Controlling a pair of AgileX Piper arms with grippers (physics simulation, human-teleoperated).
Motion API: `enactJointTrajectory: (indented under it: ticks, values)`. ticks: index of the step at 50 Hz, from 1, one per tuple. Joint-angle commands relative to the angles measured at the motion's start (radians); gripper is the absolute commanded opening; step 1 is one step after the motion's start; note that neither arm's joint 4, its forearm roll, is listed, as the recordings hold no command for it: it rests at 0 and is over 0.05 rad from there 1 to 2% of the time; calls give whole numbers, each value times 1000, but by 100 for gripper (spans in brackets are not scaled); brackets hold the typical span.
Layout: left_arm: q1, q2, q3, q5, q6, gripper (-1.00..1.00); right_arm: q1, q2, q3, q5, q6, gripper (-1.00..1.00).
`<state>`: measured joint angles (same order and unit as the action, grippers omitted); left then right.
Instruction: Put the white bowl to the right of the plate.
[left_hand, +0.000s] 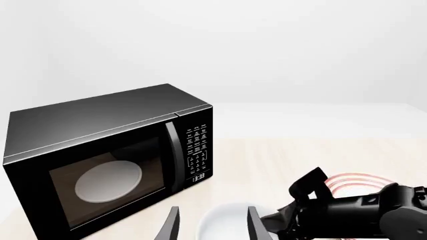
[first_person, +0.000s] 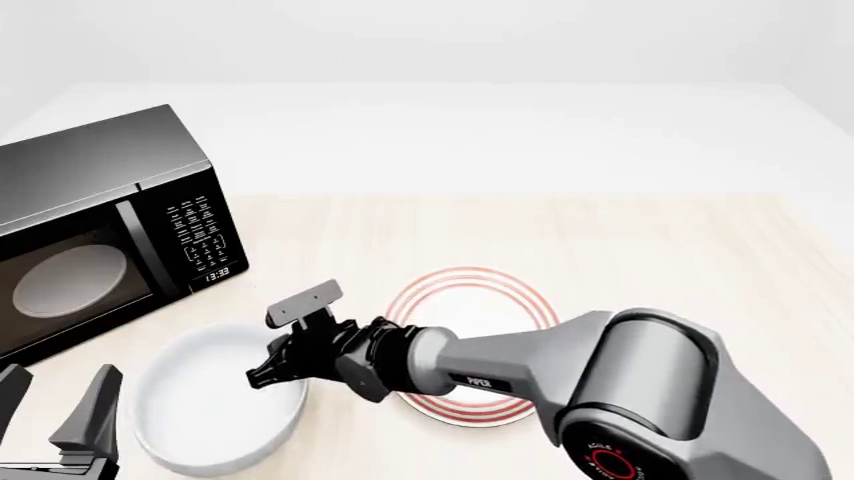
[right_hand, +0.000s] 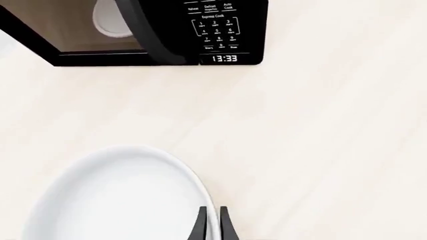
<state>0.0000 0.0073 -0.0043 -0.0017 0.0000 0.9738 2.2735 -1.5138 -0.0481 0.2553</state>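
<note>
The white bowl (first_person: 200, 410) sits near the table's front, left of the red-ringed plate (first_person: 467, 300). My right gripper (first_person: 263, 372) reaches across over the plate to the bowl's right rim. In the right wrist view its fingers (right_hand: 202, 226) are closed on the thin rim of the bowl (right_hand: 120, 200). My left gripper (first_person: 54, 412) is open and empty at the front left, just left of the bowl. In the left wrist view the bowl (left_hand: 223, 222) shows between the open left fingers (left_hand: 171, 225), with the plate (left_hand: 353, 181) behind the right arm (left_hand: 353, 210).
A black microwave (first_person: 94, 230) with its door shut stands at the back left, close to the bowl; it also shows in the left wrist view (left_hand: 107, 160) and the right wrist view (right_hand: 167, 30). Bare wooden tabletop (first_person: 694, 260) lies right of the plate.
</note>
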Motion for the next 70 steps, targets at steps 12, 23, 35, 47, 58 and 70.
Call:
enactJointTrajectory:
  ticks: [12, 23, 35, 47, 58, 70]
  values:
    - [0, 0, 0, 0, 0, 100, -4, -178, 106, 13, -59, -100]
    - [0, 0, 0, 0, 0, 100, -70, -332, 216, 1, -118, -100]
    - [0, 0, 0, 0, 0, 100, -186, -509, 359, -16, -156, -100]
    - [0, 0, 0, 0, 0, 100, -322, -643, 497, -44, -164, -100]
    - [0, 0, 0, 0, 0, 100, -445, -739, 638, -100, -155, -100]
    - [0, 0, 0, 0, 0, 100, -603, -806, 745, -141, -191, -100]
